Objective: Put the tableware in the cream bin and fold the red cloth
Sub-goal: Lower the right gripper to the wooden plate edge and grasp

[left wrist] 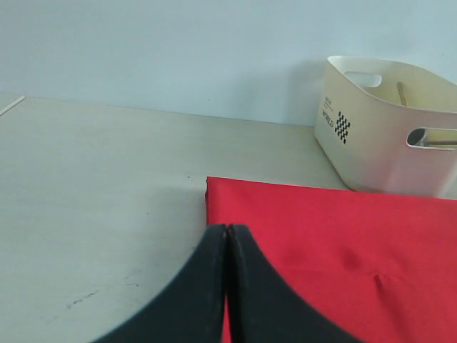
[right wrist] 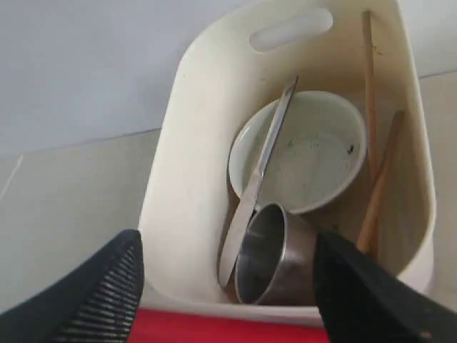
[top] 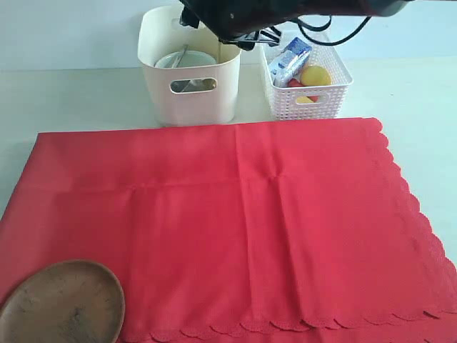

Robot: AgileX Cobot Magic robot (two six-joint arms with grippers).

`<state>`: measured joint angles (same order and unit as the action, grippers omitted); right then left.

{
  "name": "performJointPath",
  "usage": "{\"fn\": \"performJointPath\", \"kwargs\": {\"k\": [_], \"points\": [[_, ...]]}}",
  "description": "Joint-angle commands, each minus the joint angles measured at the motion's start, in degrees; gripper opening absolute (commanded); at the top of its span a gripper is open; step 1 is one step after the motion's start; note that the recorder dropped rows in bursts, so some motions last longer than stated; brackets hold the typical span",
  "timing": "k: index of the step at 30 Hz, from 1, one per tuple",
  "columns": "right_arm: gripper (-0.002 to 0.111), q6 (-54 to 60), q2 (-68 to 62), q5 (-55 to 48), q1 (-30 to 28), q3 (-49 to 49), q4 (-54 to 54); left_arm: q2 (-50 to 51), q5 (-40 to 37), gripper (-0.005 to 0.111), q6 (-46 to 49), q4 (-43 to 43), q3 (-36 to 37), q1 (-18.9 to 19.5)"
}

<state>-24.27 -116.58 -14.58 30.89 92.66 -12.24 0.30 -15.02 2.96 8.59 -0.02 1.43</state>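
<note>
The red cloth (top: 235,221) lies spread flat on the counter (top: 71,100), its far edge meeting the foot of the bin (top: 189,93). Expect it to be soft, limp and light. It will sag and crease when lifted, so pinch it at a corner or along the scalloped edge, not mid-sheet. The bin is rigid, smooth plastic and needs no handling. The plate (top: 64,304) rests on the near cloth corner on the left arm's side, well apart from the bin, and is the only tableware seen outside it. Judge it stiff and fairly light, with a shallow profile. Grip across the raised rim, as a flat approach is likely to slip on the smooth wood. Remove it before folding. Inside the bin, the bowl (right wrist: 300,153) leans against the far wall and is probably brittle. The cup (right wrist: 275,257) lies on its side before it, and the knife (right wrist: 257,186) is propped across both. A chopstick (right wrist: 369,86) stands at the side wall, beside a second wooden handle that cannot be identified. The right jaws stand spread wide and empty directly above the bin. The left jaws are pressed together, grasping nothing, high over the cloth corner, well apart from the bin.
</note>
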Motion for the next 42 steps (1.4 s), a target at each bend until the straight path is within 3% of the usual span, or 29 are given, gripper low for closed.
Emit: {"fn": "performJointPath", "kwargs": {"k": [1,5,14,28,42], "points": [[0.061,7.6,5.1,-10.7,-0.4,0.4,0.8,-0.3,0.4,0.003,0.0,-0.3,0.0,-0.2],[0.058,14.6,8.1,-20.4,-0.2,0.4,-0.7,-0.3,0.4,0.003,0.0,-0.3,0.0,-0.2],[0.058,37.7,7.1,-39.1,2.6,0.3,-18.4,-0.3,0.4,0.003,0.0,-0.3,0.0,-0.2],[0.058,39.7,-4.4,-39.3,19.1,0.3,-17.8,-0.3,0.4,0.003,0.0,-0.3,0.0,-0.2],[0.058,39.7,-10.7,-37.8,23.8,0.3,-17.2,-0.3,0.4,0.003,0.0,-0.3,0.0,-0.2]]}}
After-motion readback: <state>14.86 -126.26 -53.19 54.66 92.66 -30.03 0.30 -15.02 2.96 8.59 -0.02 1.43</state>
